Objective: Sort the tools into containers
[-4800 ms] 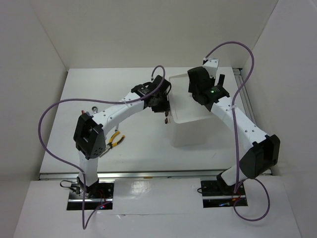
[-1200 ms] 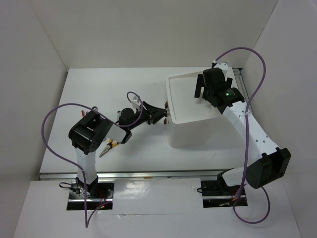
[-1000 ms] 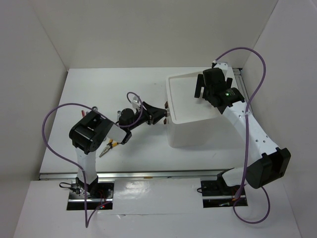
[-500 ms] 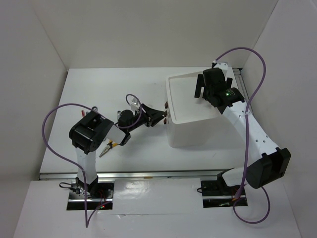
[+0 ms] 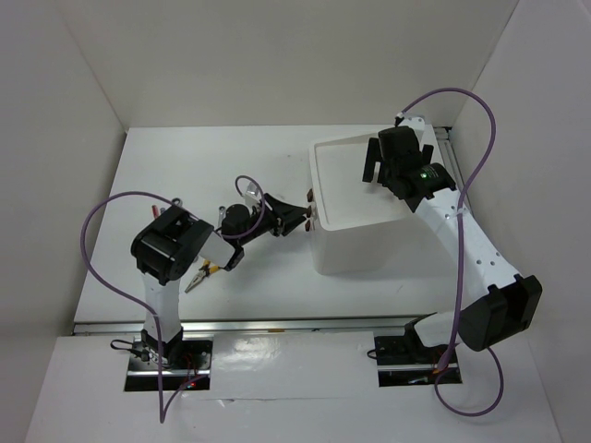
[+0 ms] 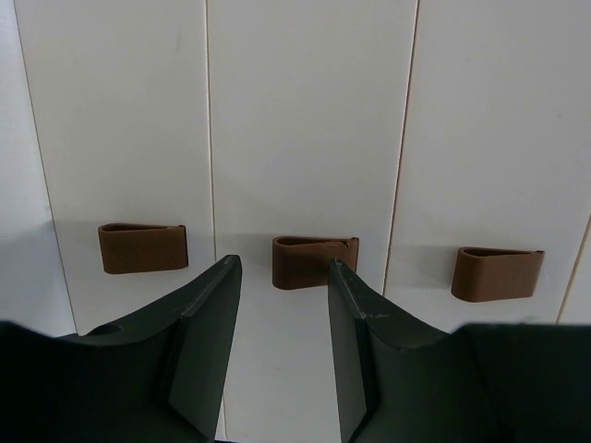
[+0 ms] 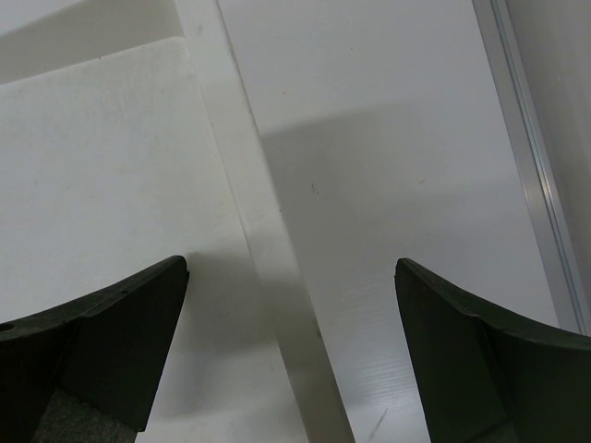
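Observation:
The white box unit (image 5: 355, 242) stands right of centre, its shallow top tray (image 5: 337, 185) showing nothing in it where visible. My left gripper (image 5: 301, 214) is open and empty, level with the drawer fronts. In the left wrist view the gripper (image 6: 284, 268) points at the middle brown handle (image 6: 314, 262), which sits just beyond the fingertips, untouched. My right gripper (image 5: 397, 159) hovers open and empty over the tray's right rim (image 7: 277, 305). The yellow-black pliers (image 5: 201, 274) lie on the table, partly hidden under my left arm. The other tools are partly in view at the table's left.
Two more brown handles (image 6: 143, 247) (image 6: 497, 273) flank the middle one on the neighbouring drawers. A metal rail (image 7: 540, 194) runs along the table's right edge. White walls enclose the table on the left, back and right.
My left arm has folded down slightly at the drawer fronts. My right gripper moved right over the tray, then stayed still.

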You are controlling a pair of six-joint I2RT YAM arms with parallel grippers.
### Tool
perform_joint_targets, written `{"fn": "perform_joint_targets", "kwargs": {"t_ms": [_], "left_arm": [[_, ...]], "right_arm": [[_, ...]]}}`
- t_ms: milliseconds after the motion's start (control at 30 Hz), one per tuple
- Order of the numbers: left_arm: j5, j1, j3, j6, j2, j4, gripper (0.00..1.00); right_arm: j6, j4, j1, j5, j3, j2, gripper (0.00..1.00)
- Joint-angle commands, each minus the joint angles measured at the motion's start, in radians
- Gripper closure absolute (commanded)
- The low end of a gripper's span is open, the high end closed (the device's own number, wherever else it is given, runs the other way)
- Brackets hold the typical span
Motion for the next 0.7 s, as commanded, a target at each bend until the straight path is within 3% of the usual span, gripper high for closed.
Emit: {"fn": "perform_joint_targets", "kwargs": {"t_ms": [0,333,667], "left_arm": [[0.004,0.004,0.027,0.007,0.013,0.536,0.46],[0.004,-0.005,0.08,-0.003,0.033,0.536,0.49],[0.014,-0.014,0.068,-0.003,0.033,0.536,0.92]], "right_arm": [[-0.014,-0.038,0.008,0.002,0.007,0.009,0.0],[-0.023,-0.038,0.017,0.002,-0.002,0.009,0.0],[-0.023,-0.038,0.017,0.012,-0.002,0.009,0.0]]}}
